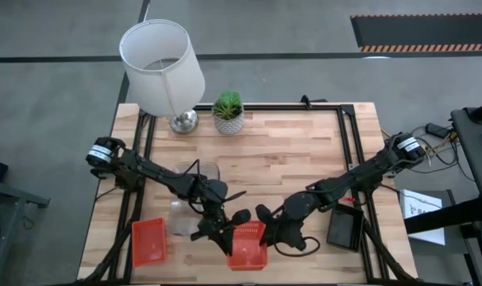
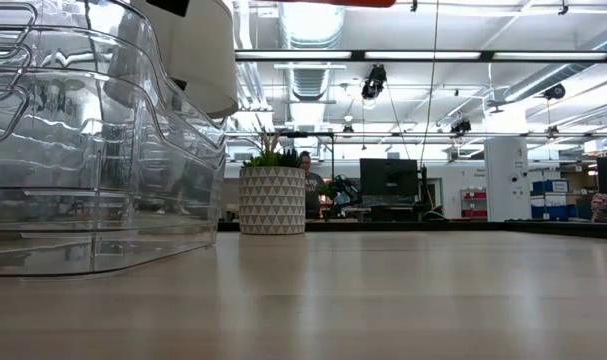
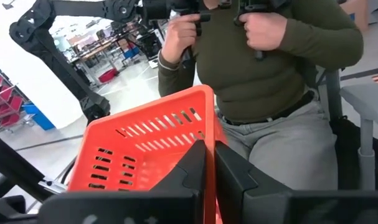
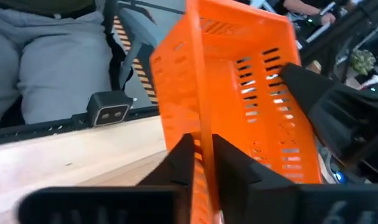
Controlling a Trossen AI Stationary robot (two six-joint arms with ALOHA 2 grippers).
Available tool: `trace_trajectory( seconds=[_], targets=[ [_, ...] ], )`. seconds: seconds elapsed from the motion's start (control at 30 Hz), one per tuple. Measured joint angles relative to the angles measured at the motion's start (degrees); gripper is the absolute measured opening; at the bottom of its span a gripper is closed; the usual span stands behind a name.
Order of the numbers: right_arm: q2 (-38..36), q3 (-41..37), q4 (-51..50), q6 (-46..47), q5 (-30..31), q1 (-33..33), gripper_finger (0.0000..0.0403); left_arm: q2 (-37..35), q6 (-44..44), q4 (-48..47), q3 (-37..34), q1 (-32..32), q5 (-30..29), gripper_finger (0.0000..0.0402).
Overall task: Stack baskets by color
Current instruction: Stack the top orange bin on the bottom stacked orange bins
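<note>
Right now I am pinching one orange basket (image 1: pixel 248 245) from both sides: my left gripper (image 1: pixel 225 236) is clamped shut on its left rim, my right gripper (image 1: pixel 266 230) closing on the right rim. Its long axis is running away from me; the other orange basket (image 1: pixel 148 241) is lying well off to my left gripper's left.

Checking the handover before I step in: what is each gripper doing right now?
Left gripper: shut on the orange basket wall.
Right gripper: shut on the same basket's opposite wall.
</note>
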Motion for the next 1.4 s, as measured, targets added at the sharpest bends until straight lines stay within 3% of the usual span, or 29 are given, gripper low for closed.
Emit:
trace_trajectory(
  seconds=[0.07,0.27,0.47,0.7,0.87,1.07,1.17,1.4],
  targets=[
    [-0.13,-0.04,-0.56,-1.11,-0.42,0.03,0.0021,0.00,0.00,0.00,0.00,0.03,-0.07,0.0000],
    [-1.49,-0.07,-2.90,-1.57,-0.58,0.03,0.0010,0.00,-3.54,0.22,0.00,0.30,-3.45,0.0019],
    [-1.94,0.31,-6.88,-0.08,0.10,0.03,0.0009,0.00,-7.88,-0.58,0.00,1.57,-5.01,0.0088],
    [-2.03,7.22,-23.77,2.14,1.35,-0.02,0.0008,-0.98,-12.34,-4.42,0.00,3.52,-8.50,0.0161],
    [-2.03,12.54,-37.06,8.64,3.99,-0.10,0.0008,-3.71,-13.54,-14.98,0.13,4.16,-15.29,0.0188],
    [-1.99,14.49,-47.01,17.59,10.95,-0.13,0.0008,-10.13,-13.73,-26.78,0.13,3.25,-33.34,0.0191],
    [-1.92,14.36,-49.20,20.43,15.39,-0.13,0.0008,-12.84,-13.69,-26.80,0.13,2.12,-39.67,0.0191],
    [-1.88,14.05,-49.16,21.06,16.29,-0.10,0.0008,-11.65,-12.16,-19.89,0.13,1.56,-40.79,0.0191]
  ],
)
